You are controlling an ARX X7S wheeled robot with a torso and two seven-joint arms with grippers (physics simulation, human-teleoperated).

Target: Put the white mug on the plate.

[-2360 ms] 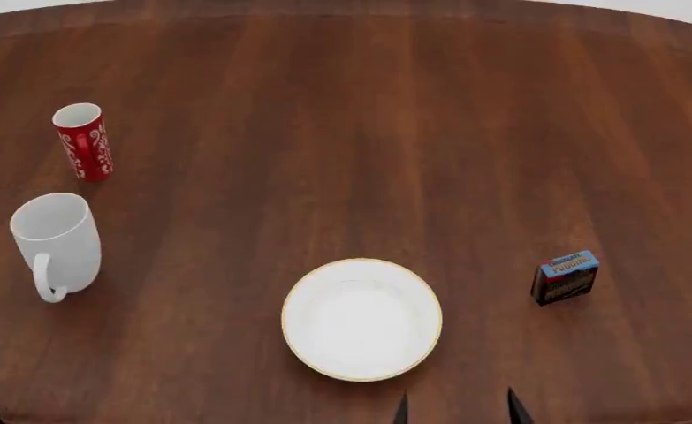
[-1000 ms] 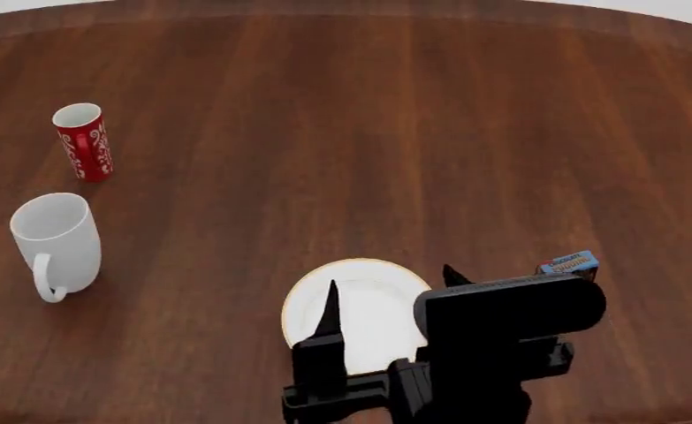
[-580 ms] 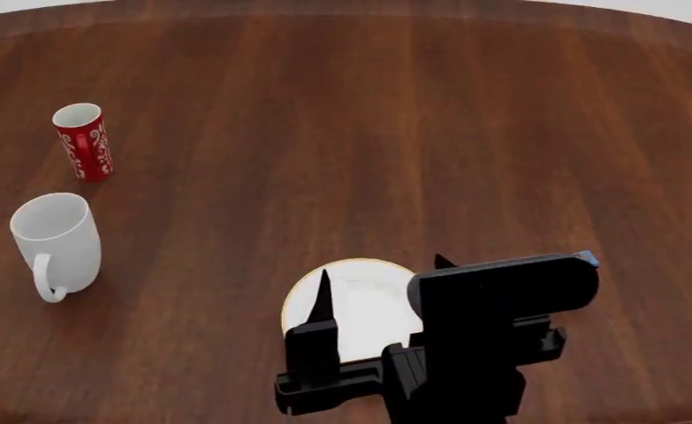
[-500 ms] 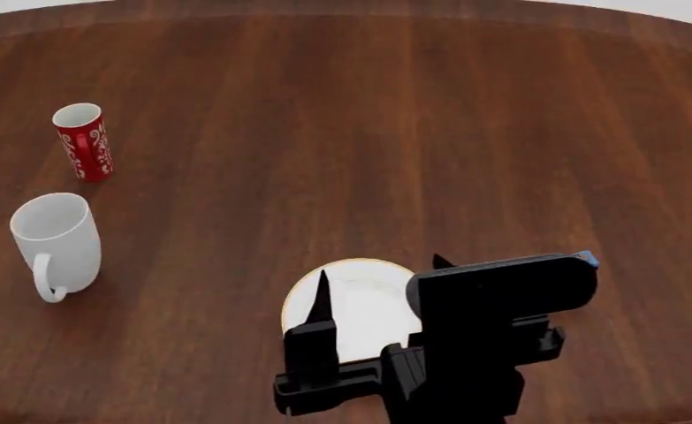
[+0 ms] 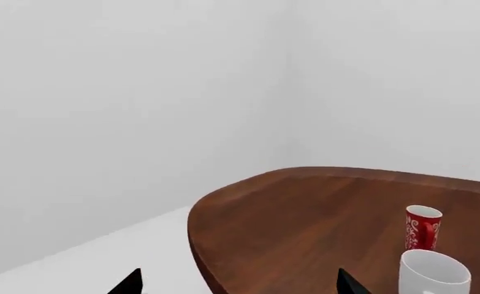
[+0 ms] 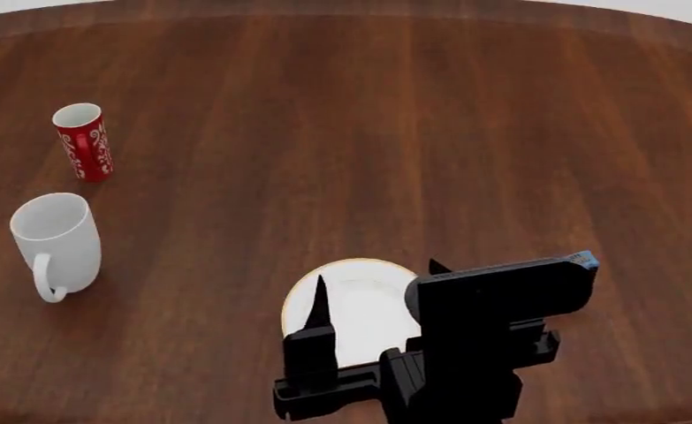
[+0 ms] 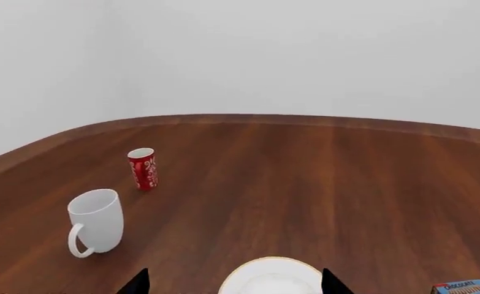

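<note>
The white mug point(image 6: 56, 243) stands upright on the brown tabletop point(image 6: 358, 132) at the head view's left, its loop handle turned toward the robot. The red mug point(image 6: 83, 141) stands beyond it, slimmer and apart from it. The plate point(image 6: 352, 300) lies near the tabletop's front edge, toward the middle, well apart from the white mug.

The right hand point(image 6: 376, 287) hangs over the plate and covers much of its right part, with its fingers spread wide and nothing between them; one pointed finger point(image 6: 318, 300) stands over the plate's left portion. The white mug sits well to the left of this hand and a little farther from the robot, untouched. A small blue-topped box point(image 6: 581, 260) peeks out behind the hand's black body.

From the right wrist view the white mug point(image 7: 97, 222), the red mug point(image 7: 142, 168), the plate point(image 7: 271, 278) and the box point(image 7: 466, 287) all show on the tabletop point(image 7: 305, 177).

In the left wrist view the left hand point(image 5: 238, 283) shows only two dark fingertips, spread apart and empty, near the tabletop's edge point(image 5: 203, 245); the white mug point(image 5: 433, 275) and red mug point(image 5: 422, 226) stand off to one side of it
</note>
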